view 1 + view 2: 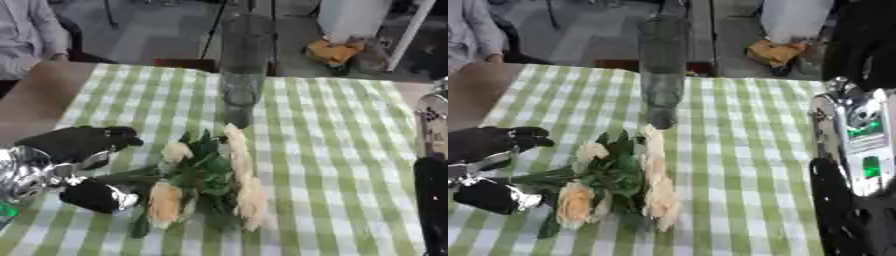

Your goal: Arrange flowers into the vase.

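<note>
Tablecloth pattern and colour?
Green and white check tablecloth, clearest in the left eye view.

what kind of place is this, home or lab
Likely a lab or workshop staged as a dining table: a checked tablecloth with vase and flowers, but bare floor and equipment stands behind.

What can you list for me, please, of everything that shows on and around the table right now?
vase: one, clear glass, tall, upright at the table's far middle.
flowers: one bunch, cream blooms with green leaves, lying on the cloth in front of the vase.
tablecloth: one, green and white checks, covering most of the table.
table: one, brown, bare at the left edge.
orange thing: one, on the floor beyond the table.
left hand: black, at the bunch's stem end; whether its fingers grip the stems is unclear.
right arm: silver and black, right edge; hand in view.
</note>
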